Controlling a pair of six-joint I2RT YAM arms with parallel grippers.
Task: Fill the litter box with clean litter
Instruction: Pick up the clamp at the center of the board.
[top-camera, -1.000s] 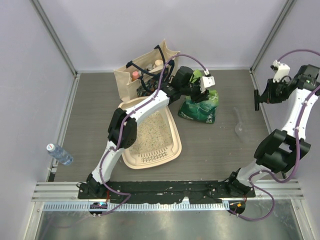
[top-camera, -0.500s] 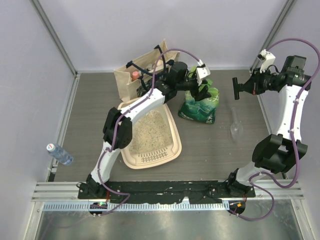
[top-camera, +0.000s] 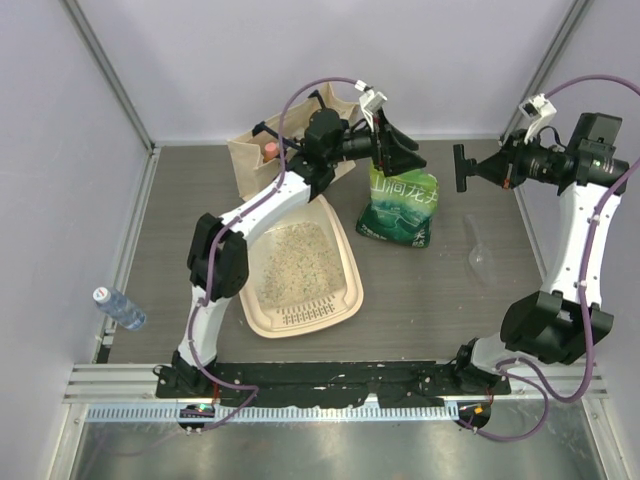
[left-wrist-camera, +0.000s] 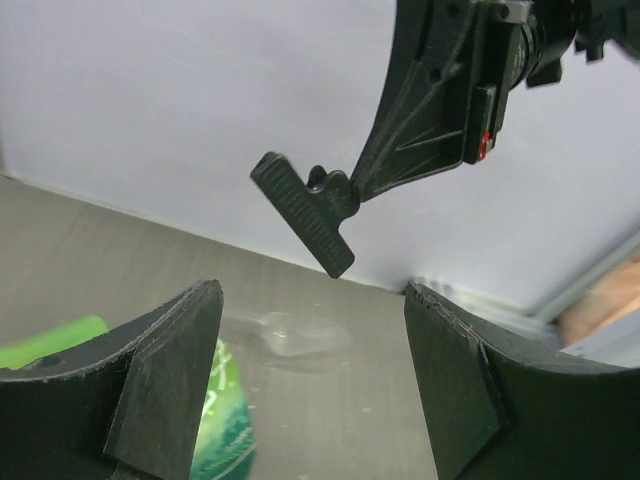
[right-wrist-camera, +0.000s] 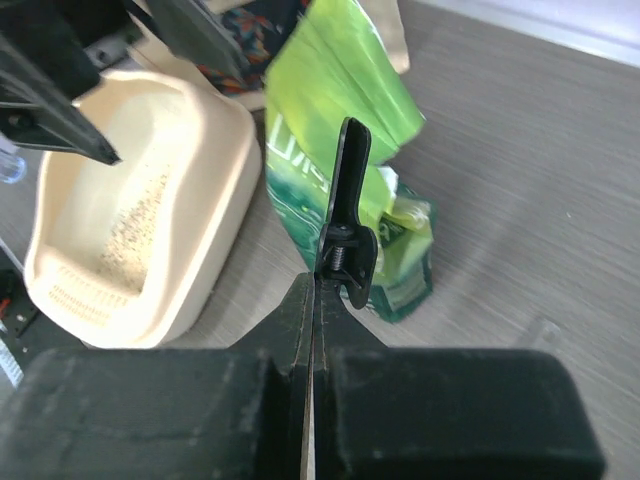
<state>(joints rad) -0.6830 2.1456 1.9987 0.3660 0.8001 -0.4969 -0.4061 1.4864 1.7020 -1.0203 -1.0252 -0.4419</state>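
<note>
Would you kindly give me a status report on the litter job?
Left gripper open near the bag top, holding nothing. Right gripper shut on a black clip, raised. Box holds a thin layer of litter. Nothing blocking it.

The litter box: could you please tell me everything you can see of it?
The litter box is a cream plastic tray with rounded corners, a wide rim and a slotted strip at its near end. It lies flat on the table, left of the green bag, holding a shallow layer of pale speckled litter.
</note>
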